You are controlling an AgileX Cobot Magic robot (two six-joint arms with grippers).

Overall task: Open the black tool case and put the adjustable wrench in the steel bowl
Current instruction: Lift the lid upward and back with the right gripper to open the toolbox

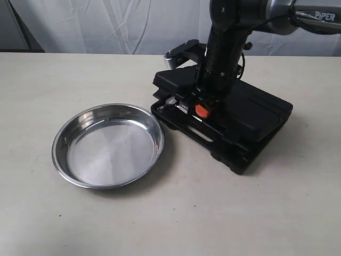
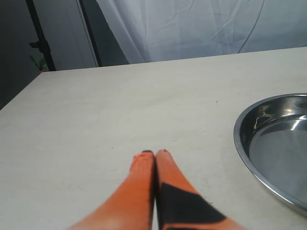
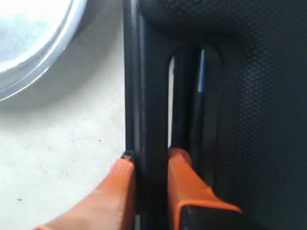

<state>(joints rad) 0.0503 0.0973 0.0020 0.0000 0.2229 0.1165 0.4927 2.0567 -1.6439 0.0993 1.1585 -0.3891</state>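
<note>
The black tool case (image 1: 261, 114) lies right of centre on the table. Its lid looks raised a little at the handle edge, leaving a narrow gap. My right gripper (image 1: 201, 110) reaches down onto that edge. In the right wrist view, the right gripper (image 3: 148, 160) is closing on the handle bar (image 3: 151, 96), one orange finger outside and one in the cut-out. The steel bowl (image 1: 55, 154) sits to the left of the case with nothing in it. My left gripper (image 2: 154, 152) is shut on nothing above bare table beside the bowl (image 2: 238, 132). The adjustable wrench is hidden.
A white curtain (image 1: 106, 24) hangs behind the table's far edge. The right arm (image 1: 226, 37) stands over the handle edge of the case. The table's left corner (image 2: 41, 74) and a dark stand (image 2: 41, 38) lie beyond the left gripper.
</note>
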